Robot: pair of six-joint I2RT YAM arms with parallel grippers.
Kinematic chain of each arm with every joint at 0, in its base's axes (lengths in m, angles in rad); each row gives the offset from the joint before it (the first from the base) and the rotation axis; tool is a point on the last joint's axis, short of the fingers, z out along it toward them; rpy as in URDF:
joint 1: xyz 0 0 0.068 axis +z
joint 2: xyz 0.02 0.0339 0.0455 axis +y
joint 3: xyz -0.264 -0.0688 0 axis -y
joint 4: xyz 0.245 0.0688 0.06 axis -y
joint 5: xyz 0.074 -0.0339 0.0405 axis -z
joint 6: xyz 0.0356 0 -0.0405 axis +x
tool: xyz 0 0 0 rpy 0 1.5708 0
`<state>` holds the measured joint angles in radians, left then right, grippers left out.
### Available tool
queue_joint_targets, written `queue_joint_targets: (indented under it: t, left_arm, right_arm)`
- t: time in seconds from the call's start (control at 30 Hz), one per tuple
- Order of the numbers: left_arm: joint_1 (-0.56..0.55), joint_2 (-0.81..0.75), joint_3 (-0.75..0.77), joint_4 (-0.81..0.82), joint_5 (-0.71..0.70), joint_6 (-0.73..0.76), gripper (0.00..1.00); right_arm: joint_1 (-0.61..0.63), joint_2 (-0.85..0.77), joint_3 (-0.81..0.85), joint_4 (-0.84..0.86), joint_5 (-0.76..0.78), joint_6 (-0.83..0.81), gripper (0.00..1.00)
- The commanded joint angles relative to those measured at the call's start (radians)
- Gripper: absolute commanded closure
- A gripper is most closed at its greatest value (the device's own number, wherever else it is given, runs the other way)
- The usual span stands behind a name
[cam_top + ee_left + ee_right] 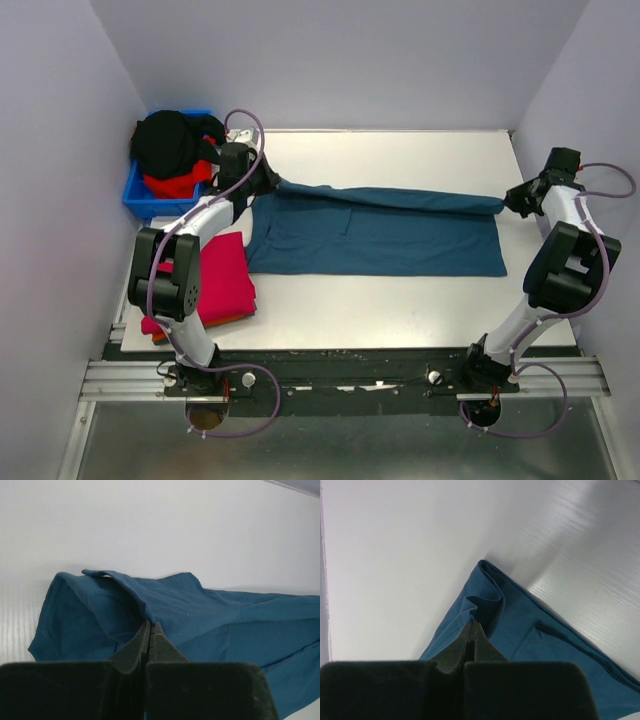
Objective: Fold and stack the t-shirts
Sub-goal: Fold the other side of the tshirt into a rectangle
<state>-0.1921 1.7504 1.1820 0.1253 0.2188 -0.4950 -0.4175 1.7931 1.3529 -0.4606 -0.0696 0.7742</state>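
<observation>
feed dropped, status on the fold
Left gripper shut on large teal-blue cloth t-shirt. Right gripper shut on its opposite end. Folded crimson-pink shirt beside it, not blocking.

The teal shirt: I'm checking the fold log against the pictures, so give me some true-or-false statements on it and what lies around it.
1. The left gripper and the right gripper are each shut on the teal-blue shirt. True.
2. The crimson-pink shirt lies at the table's right end. False: it lies folded at the left end of the table, beside the left arm.
3. The blue bin holds black and red cloth. True.
4. The teal-blue shirt hangs clear of the table. False: most of it lies flat across the table, and only the pinched far edge is raised.
</observation>
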Motion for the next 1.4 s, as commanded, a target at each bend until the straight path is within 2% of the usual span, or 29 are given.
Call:
queue_joint_targets:
  t: [0.0, 0.27, 0.43, 0.53, 0.6, 0.63, 0.67, 0.77, 0.87, 1.0, 1.27, 1.37]
  left_arm:
    - [-0.001, -0.045, -0.071, 0.014, -0.035, -0.01, 1.0]
    - [-0.032, -0.006, -0.134, -0.041, -0.053, -0.049, 1.0]
    - [-0.049, 0.023, -0.197, -0.056, -0.029, -0.151, 1.0]
    - [-0.07, 0.015, -0.245, -0.053, -0.081, -0.183, 0.95]
    - [-0.079, 0.011, -0.262, -0.053, -0.101, -0.186, 0.89]
    - [-0.082, 0.003, -0.265, -0.059, -0.11, -0.186, 0.81]
    - [-0.084, -0.006, -0.269, -0.059, -0.117, -0.182, 0.73]
    - [-0.089, -0.054, -0.265, -0.093, -0.163, -0.162, 0.56]
    - [-0.089, -0.104, -0.226, -0.168, -0.211, -0.132, 0.52]
    - [-0.089, -0.127, -0.153, -0.234, -0.245, -0.111, 0.51]
    - [-0.047, -0.02, 0.007, -0.299, -0.253, -0.08, 0.51]
    - [-0.021, 0.018, 0.054, -0.3, -0.237, -0.079, 0.51]
  right_arm:
    - [-0.01, -0.034, -0.049, 0.013, 0.037, 0.04, 0.99]
    - [-0.01, -0.035, -0.126, 0.023, 0.099, 0.085, 0.99]
    - [-0.01, -0.043, -0.15, 0.022, 0.137, 0.106, 0.99]
    - [-0.01, -0.073, -0.159, 0.031, 0.154, 0.111, 0.99]
    - [-0.009, -0.084, -0.155, 0.03, 0.148, 0.1, 0.91]
    - [-0.009, -0.092, -0.153, 0.025, 0.151, 0.099, 0.7]
    - [-0.009, -0.106, -0.155, 0.023, 0.146, 0.097, 0.54]
    - [0.006, -0.164, -0.184, 0.083, 0.12, 0.036, 0.45]
    - [0.042, -0.218, -0.212, 0.161, 0.038, -0.045, 0.45]
    - [0.13, -0.198, -0.212, 0.212, -0.106, -0.093, 0.45]
    - [0.39, -0.063, -0.176, 0.292, -0.294, -0.102, 0.47]
    - [0.471, 0.006, -0.123, 0.319, -0.363, -0.092, 0.42]
